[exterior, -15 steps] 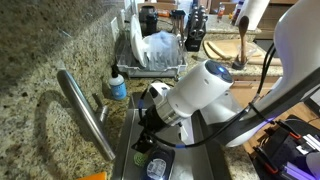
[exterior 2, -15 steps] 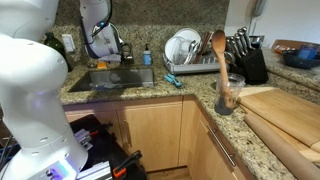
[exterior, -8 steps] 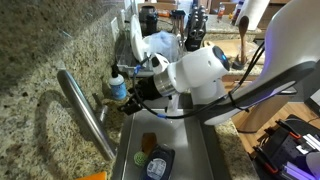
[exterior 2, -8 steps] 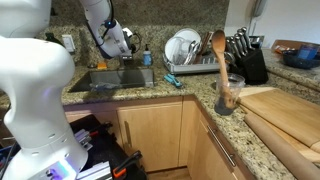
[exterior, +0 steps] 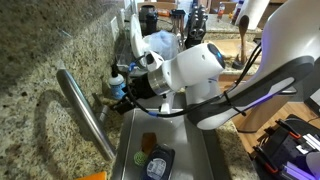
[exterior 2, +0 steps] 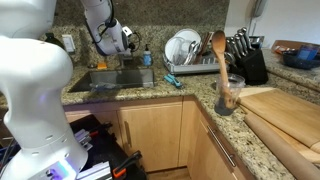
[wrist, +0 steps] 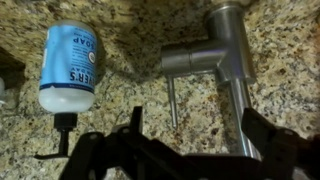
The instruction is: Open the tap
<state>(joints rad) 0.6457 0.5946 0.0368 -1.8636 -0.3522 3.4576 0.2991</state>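
Granite countertop (wrist: 290, 60) behind; gripper (wrist: 190, 114) gapes wide, the tap (wrist: 228, 50) lever (wrist: 188, 60) at twelve o'clock, seemingly positioned to straddle it.

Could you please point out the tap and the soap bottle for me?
tap (wrist: 228, 45): wrist view, on its upright steel body.
soap bottle (wrist: 70, 60): wrist view, on its blue label.

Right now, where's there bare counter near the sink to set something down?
Granite, bare but for a blue tool, lies between the sink and the utensil jar, in front of the dish rack. A narrower bare strip separates the soap bottle from the tap, but the gripper crowds it. The sink holds clutter.
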